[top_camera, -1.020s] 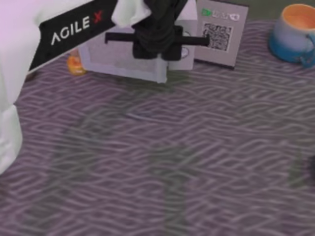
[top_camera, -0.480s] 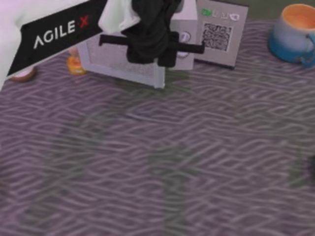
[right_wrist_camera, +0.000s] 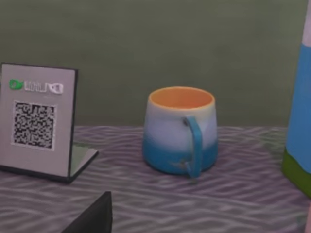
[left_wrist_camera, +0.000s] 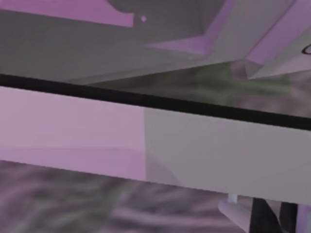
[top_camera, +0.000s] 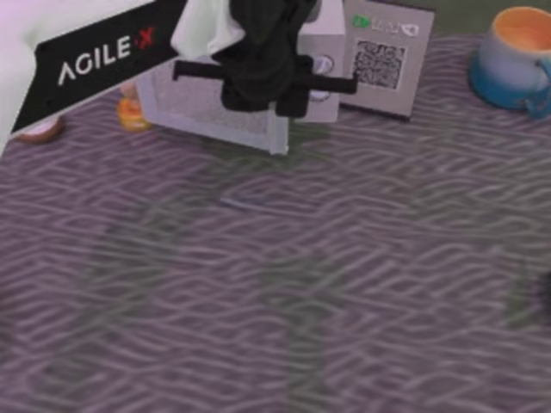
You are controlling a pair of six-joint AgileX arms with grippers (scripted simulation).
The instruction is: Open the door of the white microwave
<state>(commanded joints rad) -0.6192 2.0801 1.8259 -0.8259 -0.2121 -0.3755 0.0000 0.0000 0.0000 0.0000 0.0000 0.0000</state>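
The white microwave [top_camera: 250,86] is seen at the table's [top_camera: 284,284] far edge, a bit left of centre, w/ two round knobs [top_camera: 323,67] on its front panel. The door [top_camera: 215,112] is swung out a little: its free edge stands off the body near the panel, hinge side toward the table's left edge.

The left gripper [top_camera: 263,86] is placed right over the microwave's front, black body hiding much of the door's top. Whether the fingers are open, closed or clamped on anything can't be told; they're covered from above, and the left wrist view is filled by pale flat surfaces and a dark strip at very close range (nothing there can be identified w/ certainty).

A grey QR-code placard [top_camera: 385,60] is stood just beside the microwave, toward the right. A blue-and-white mug [top_camera: 514,58] w/ an orange inside is set near the far right corner, well apart from the placard. Small orange items [top_camera: 132,112] are glimpsed beside the microwave on its left, partly under the arm.

The right gripper [right_wrist_camera: 90,218] is parked toward the table's right edge; only a dark tip is shown in its wrist view, so its finger state can't be told. A tall blue-and-green object [right_wrist_camera: 299,121] is cut off in that view.
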